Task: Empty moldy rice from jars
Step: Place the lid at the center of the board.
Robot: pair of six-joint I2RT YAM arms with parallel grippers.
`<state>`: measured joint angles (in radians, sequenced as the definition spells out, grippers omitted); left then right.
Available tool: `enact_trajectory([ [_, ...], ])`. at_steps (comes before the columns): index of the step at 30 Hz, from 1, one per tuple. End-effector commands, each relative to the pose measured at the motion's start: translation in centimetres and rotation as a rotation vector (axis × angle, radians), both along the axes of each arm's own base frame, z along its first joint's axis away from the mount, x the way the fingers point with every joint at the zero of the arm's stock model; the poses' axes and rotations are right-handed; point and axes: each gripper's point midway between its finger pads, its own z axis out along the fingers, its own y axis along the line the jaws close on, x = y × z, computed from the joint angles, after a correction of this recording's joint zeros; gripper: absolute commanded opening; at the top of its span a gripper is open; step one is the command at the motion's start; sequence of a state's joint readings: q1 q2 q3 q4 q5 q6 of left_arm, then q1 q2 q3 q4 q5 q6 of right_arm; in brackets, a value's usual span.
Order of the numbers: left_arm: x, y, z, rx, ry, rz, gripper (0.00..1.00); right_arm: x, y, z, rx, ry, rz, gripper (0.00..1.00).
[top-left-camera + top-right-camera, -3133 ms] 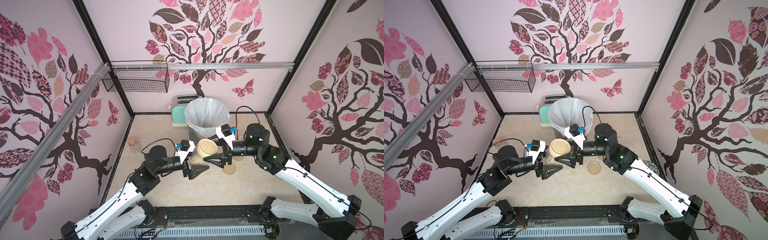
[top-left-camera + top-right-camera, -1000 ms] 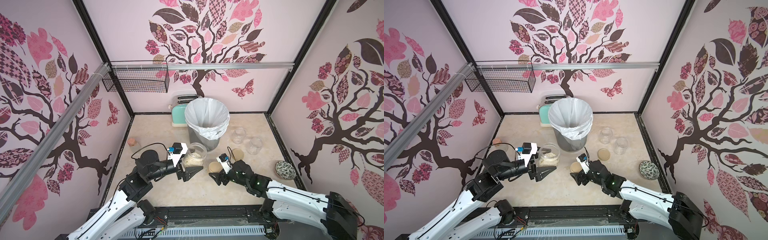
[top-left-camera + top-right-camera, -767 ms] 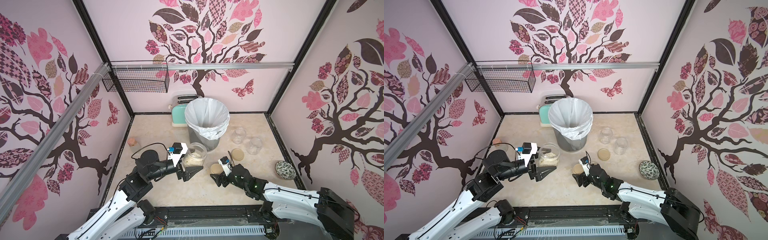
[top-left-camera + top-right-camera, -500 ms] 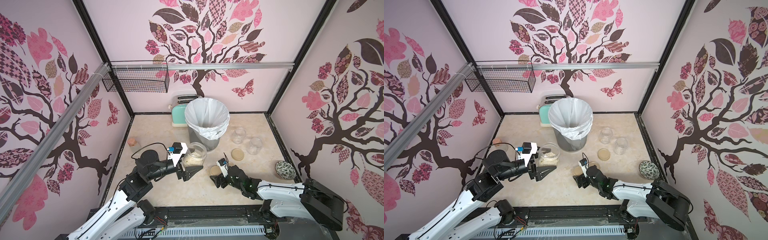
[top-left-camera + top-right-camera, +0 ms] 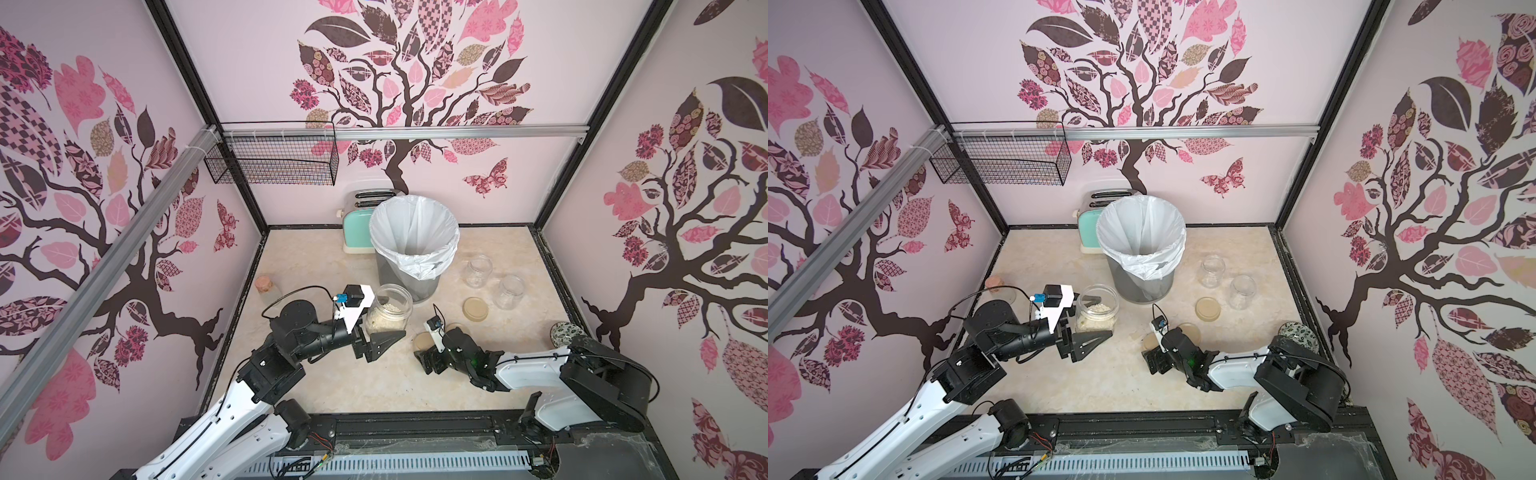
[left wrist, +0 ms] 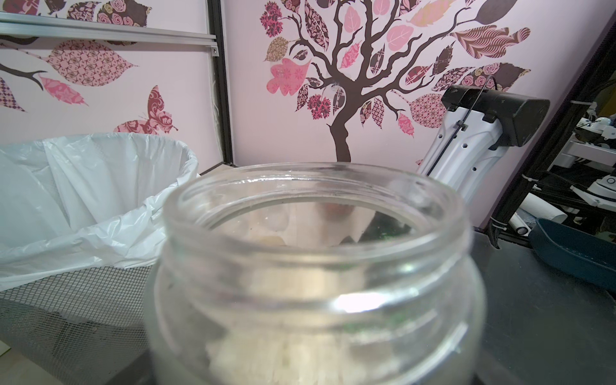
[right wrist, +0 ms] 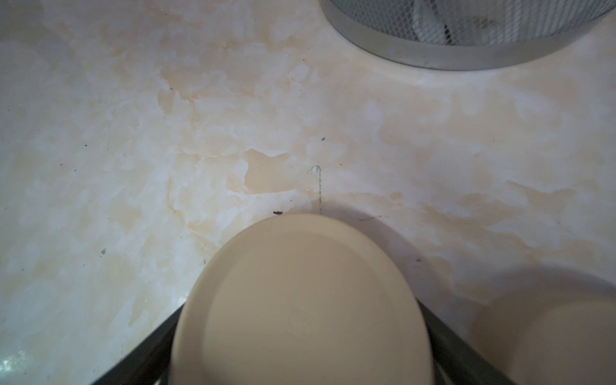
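Beside the bin (image 5: 415, 245): last full jar (image 6: 313, 266) uncapped, moldy rice (image 5: 1096, 322) inside, clamped in left claw (image 5: 388, 320) | past the bin: two more jars (image 5: 478, 271) look emptied | right claw (image 5: 428, 359) straddles a lid (image 7: 300, 300) on the desk (image 5: 332, 374), grip unclear | remaining: one pour

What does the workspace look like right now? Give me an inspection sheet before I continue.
Surface: marbled table, a few dark specks.
Job's things: rice jar open, upright beside bin; two empty jars right of bin; two lids lying loose.
Clutter: toaster, corked bottle, patterned dish.
Grippers: left gripper shut on rice jar; right gripper fingers flank third lid, grip cannot be told.
Cables: wrist cable loops free behind left gripper.
Surroundings: wire basket on wall, leaf-patterned walls.
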<state>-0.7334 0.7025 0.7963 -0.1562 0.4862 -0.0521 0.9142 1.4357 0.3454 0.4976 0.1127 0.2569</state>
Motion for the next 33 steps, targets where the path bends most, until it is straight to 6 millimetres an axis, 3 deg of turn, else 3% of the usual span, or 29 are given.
enact_trajectory([
  [1, -0.2, 0.4, 3.3, -0.074, -0.099, 0.006, 0.68, 0.6, 0.7, 1.2, 0.029, -0.024, -0.011, 0.97],
  [6, -0.2, 0.4, 3.1, -0.068, -0.097, 0.007, 0.68, 0.7, 0.6, 1.4, 0.027, -0.027, -0.013, 1.00],
  [9, -0.2, 0.4, 3.2, -0.066, -0.099, 0.009, 0.68, 0.7, 0.7, 2.6, 0.044, -0.039, -0.013, 0.99],
  [18, 0.0, 0.2, 2.6, -0.055, -0.089, 0.009, 0.68, 0.7, -0.1, 9.6, 0.109, -0.149, -0.017, 1.00],
  [24, 0.1, 0.2, 2.3, -0.049, -0.076, 0.009, 0.68, -0.5, -0.7, 16.1, 0.201, -0.215, 0.021, 0.99],
  [30, 0.2, 0.2, 1.7, -0.033, -0.065, 0.014, 0.68, -3.5, -3.2, 26.2, 0.301, -0.373, 0.102, 0.99],
  [33, 0.3, 0.1, 1.5, -0.039, -0.063, 0.013, 0.68, -5.1, -4.0, 30.3, 0.294, -0.407, 0.168, 0.88],
])
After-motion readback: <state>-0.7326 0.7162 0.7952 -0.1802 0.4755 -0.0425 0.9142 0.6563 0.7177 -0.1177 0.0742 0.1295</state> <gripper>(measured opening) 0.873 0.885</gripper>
